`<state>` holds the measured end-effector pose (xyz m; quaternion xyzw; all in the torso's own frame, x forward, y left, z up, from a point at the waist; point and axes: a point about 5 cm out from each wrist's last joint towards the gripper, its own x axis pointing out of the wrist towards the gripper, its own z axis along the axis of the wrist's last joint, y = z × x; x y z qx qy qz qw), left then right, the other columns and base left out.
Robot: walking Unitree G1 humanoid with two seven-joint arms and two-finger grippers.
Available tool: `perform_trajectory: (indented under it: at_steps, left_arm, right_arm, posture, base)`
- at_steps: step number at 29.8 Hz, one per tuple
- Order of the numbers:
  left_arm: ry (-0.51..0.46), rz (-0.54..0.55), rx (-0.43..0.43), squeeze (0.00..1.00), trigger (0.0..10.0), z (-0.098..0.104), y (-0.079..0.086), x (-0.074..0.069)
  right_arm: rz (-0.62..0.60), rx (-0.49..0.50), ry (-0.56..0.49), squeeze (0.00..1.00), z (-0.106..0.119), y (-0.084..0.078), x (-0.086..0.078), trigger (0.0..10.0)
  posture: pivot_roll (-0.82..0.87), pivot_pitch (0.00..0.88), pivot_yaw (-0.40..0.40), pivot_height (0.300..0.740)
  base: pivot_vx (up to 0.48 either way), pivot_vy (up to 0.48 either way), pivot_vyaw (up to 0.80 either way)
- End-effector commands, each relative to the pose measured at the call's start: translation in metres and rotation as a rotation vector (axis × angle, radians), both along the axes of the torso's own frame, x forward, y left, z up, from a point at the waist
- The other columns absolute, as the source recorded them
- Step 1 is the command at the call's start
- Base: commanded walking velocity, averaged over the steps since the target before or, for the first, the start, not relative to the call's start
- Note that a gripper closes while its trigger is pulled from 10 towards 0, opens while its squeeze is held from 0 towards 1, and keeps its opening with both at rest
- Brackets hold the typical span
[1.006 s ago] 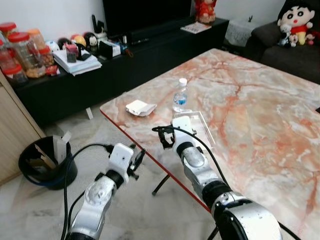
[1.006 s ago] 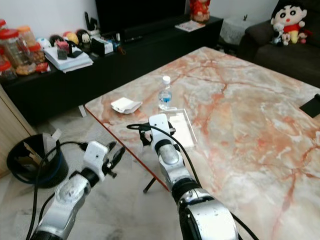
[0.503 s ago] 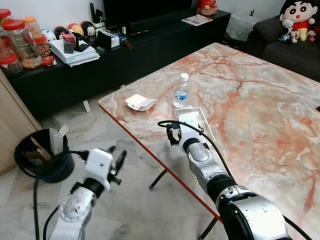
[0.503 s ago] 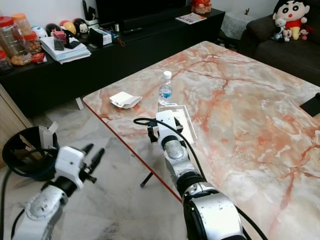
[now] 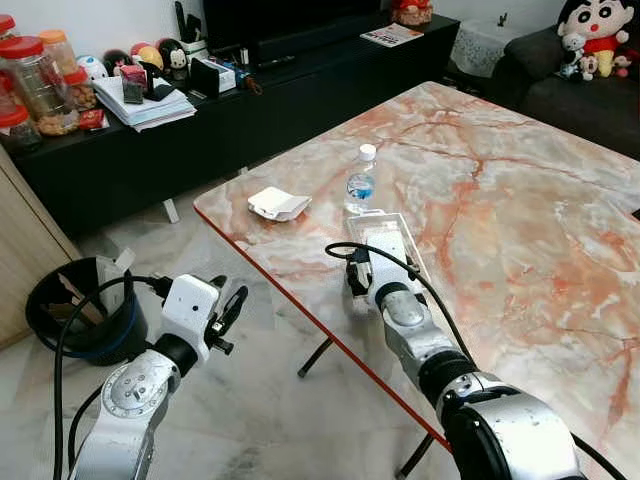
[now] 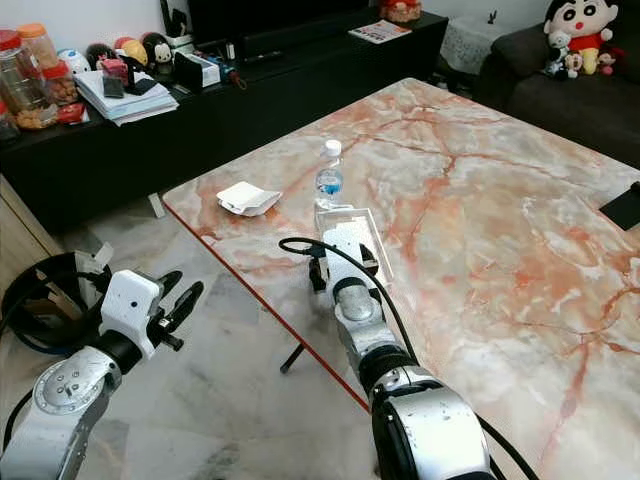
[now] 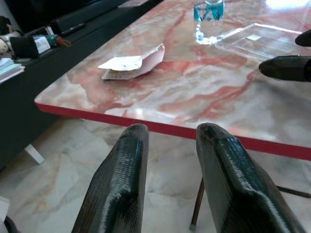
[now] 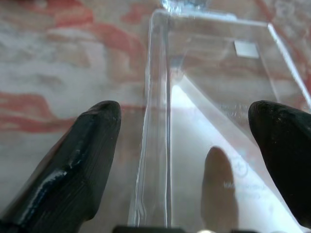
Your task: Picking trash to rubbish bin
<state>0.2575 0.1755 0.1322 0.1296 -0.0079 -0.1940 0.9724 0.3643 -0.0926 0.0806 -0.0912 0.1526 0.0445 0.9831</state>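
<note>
Marble bench (image 5: 520, 200): clear plastic tray (image 8: 214, 97) near its edge beside the water bottle (image 5: 360, 180). Right gripper (image 8: 187, 145) jaws apart, straddling tray wall. Left gripper (image 7: 172, 160) off-bench over floor, jaws slightly apart.

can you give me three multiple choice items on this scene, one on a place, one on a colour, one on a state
1. Where is the rubbish bin?
A) on the marble table
B) on the floor left of the marble table
C) on the sofa

2. What colour is the water bottle cap?
A) white
B) red
C) black

3. How are the right hand fingers set?
A) shut on the water bottle
B) open around the clear plastic tray
C) shut on the paper packet

Key: B, it stands on the tiles; A, the cap is white; B, the fingers straddle the tray's edge.
</note>
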Motion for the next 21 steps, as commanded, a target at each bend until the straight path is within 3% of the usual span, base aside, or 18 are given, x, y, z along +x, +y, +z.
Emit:
perform_trajectory:
  at_steps: [1,13,14,21]
  left_arm:
    - [-0.005,-0.024,-0.005,0.00,10.0,0.0048,-0.0016,-0.0025]
    - [0.010,-0.026,-0.002,0.00,10.0,0.0047,-0.0031,-0.0015]
    - [0.010,-0.026,-0.001,0.00,10.0,0.0049,-0.0031,-0.0011]
    - [0.006,-0.032,0.004,0.00,10.0,0.0073,-0.0043,0.0024]
  right_arm:
    - [-0.020,0.003,0.037,0.00,-0.0060,-0.0015,-0.0028,10.0]
    - [-0.008,-0.002,0.067,0.00,-0.0083,0.0003,-0.0038,10.0]
    - [0.011,-0.003,0.073,0.00,-0.0095,0.0019,-0.0047,0.0]
    - [0.026,-0.019,0.098,0.00,-0.0133,0.0027,-0.0069,0.0]
  posture:
    - [0.03,0.081,-0.057,0.740]
    - [0.03,0.094,-0.062,0.740]
    - [0.03,0.093,-0.062,0.740]
    - [0.03,0.094,-0.061,0.740]
  base:
    - [0.000,0.000,0.00]
    - [0.000,0.000,0.00]
    - [0.000,0.000,0.00]
    - [0.000,0.000,0.00]
